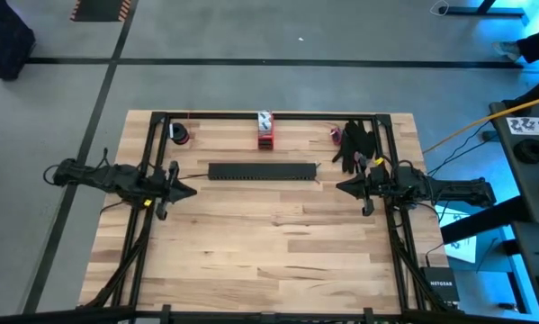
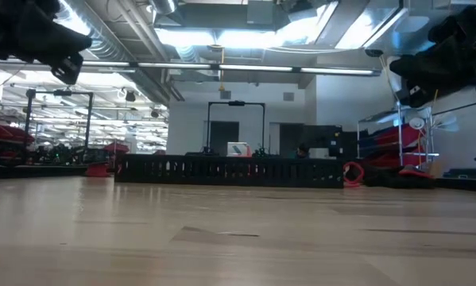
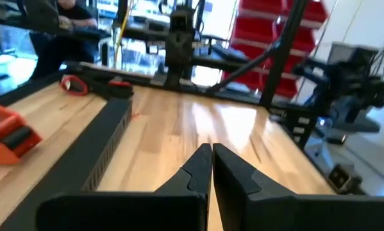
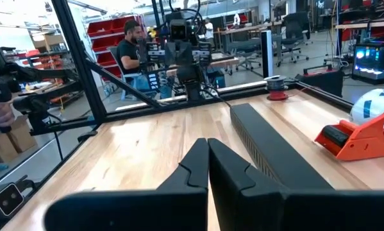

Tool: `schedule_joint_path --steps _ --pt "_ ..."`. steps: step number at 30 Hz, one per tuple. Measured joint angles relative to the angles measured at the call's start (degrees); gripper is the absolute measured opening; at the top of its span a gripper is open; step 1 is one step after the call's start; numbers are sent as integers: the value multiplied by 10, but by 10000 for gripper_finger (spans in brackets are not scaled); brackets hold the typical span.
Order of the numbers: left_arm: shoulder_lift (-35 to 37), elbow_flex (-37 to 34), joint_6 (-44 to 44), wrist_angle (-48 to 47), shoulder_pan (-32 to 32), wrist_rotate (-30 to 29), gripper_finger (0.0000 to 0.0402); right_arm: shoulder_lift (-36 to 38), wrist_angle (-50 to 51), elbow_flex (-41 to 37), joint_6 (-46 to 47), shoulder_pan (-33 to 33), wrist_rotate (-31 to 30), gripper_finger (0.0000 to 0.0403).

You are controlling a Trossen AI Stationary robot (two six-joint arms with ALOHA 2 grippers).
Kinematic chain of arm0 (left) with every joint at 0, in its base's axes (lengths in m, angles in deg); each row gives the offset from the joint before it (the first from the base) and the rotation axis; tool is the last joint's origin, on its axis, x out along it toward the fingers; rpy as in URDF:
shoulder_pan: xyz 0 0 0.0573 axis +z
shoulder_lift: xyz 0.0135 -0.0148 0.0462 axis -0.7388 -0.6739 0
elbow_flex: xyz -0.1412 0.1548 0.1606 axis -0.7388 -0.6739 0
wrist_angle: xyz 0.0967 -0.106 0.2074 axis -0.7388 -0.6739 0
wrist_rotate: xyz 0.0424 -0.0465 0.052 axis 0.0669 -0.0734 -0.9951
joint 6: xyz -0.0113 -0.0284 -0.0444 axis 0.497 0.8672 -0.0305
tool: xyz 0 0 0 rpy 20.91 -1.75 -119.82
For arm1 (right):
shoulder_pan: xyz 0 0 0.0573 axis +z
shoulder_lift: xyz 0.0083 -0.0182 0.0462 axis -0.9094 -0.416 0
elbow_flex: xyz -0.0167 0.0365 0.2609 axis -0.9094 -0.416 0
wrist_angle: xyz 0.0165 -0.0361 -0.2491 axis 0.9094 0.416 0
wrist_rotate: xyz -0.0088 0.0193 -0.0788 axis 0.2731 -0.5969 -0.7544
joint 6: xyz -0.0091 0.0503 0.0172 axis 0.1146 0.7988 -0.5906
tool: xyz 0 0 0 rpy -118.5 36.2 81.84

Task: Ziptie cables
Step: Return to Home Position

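Jaws on left gripper [image 1: 192, 190] and right gripper [image 1: 341, 186] were closed, empty, flanking the duct [image 1: 262, 171]; possible risk: its lid [image 4: 262, 141] poorly seated, hidden cables springing out.

A long black slotted duct [image 1: 263, 171] lay closed across the far half of the wooden desk [image 1: 269, 252]. Behind it, at the far edge, stood an orange tool [image 1: 265, 135], with a small dark roll [image 1: 179, 134] towards one corner and a dark heap [image 1: 357, 144] towards the other. Beyond the desk sat a person [image 4: 131, 48].
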Motion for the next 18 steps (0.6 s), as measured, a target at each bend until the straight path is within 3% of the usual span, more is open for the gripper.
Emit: schedule_joint_path --steps 7,18 --pt "0 -65 23 122 46 105 8 0 0 0 0 0 0 5" --pt "-1 -87 -34 148 72 78 8 0 1 0 0 0 0 5"
